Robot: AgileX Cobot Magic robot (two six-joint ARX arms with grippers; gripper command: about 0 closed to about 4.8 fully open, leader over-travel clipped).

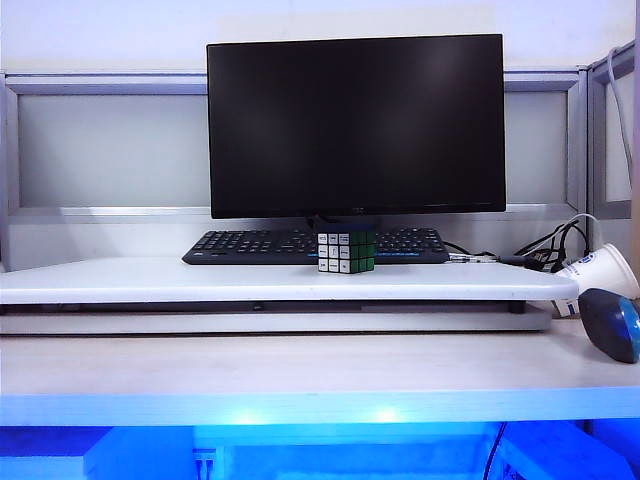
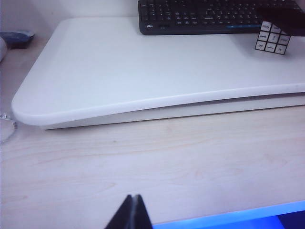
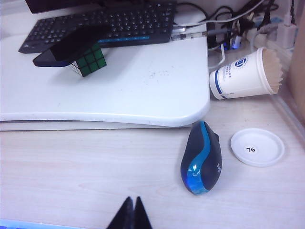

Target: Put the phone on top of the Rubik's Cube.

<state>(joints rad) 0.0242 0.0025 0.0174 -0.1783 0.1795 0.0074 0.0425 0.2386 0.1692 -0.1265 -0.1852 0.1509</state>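
Lying flat atop small white-green Rubik's Cube (image 3: 89, 59): thin black glossy phone (image 3: 71, 45), plain in right wrist view, edge-on in exterior. Pinched closed, empty, near desk front: left gripper (image 2: 132, 214), right gripper (image 3: 131, 214).

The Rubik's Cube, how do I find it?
Find the big black monitor, then the black keyboard under it. The Rubik's Cube stands just before the keyboard on the white platform: white and green squares, with the dark phone on top.

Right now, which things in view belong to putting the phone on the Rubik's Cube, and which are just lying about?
Job:
phone, lying on the Rubik's Cube
left gripper and right gripper, both shut, low over the desk

Lying about:
keyboard
monitor
mouse
paper cup
white lid
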